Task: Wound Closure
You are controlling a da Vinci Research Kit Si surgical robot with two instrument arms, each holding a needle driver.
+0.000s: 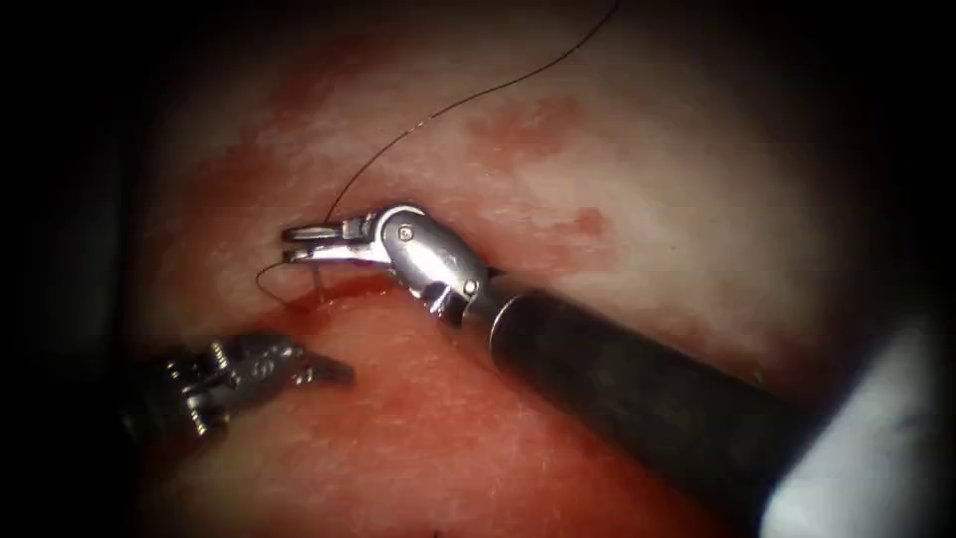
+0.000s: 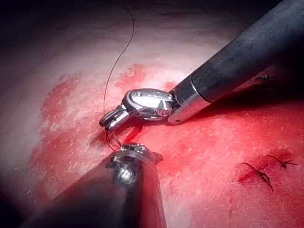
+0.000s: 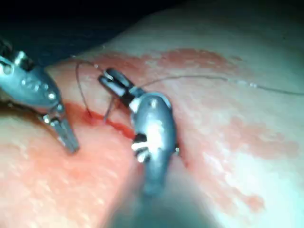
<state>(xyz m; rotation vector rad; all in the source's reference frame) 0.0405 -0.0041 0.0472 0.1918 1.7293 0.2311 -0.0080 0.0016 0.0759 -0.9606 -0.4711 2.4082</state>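
Tissue (image 1: 617, 199): pale surface with a cut running across it, seen from the endoscope; red fluid (image 1: 398, 399) is spread along and below the cut.
Cut (image 1: 344, 291): a dark red line under the right tool's tip, level with the thread loop.
Right tool (image 1: 299, 244): enters from the endoscope view's right, shaft slanting down to the right; jaws nearly together, clamped on the needle just above the cut.
Left tool (image 1: 334, 371): lies below the cut at the endoscope view's left, apart from the needle and thread; jaws closed, grasping nothing.
Thread (image 1: 468, 100): runs from the right tool's tip up and to the right across the tissue; a small loop curves out to the left of the tip and meets the cut.
Needle (image 1: 317, 281): a short thin stretch drops from the right tool's jaws into the cut; which part of its curve is gripped cannot be told.
Earlier stitches (image 2: 261, 173): dark knots with cut ends, seen in the left wrist view, well apart from both tools.
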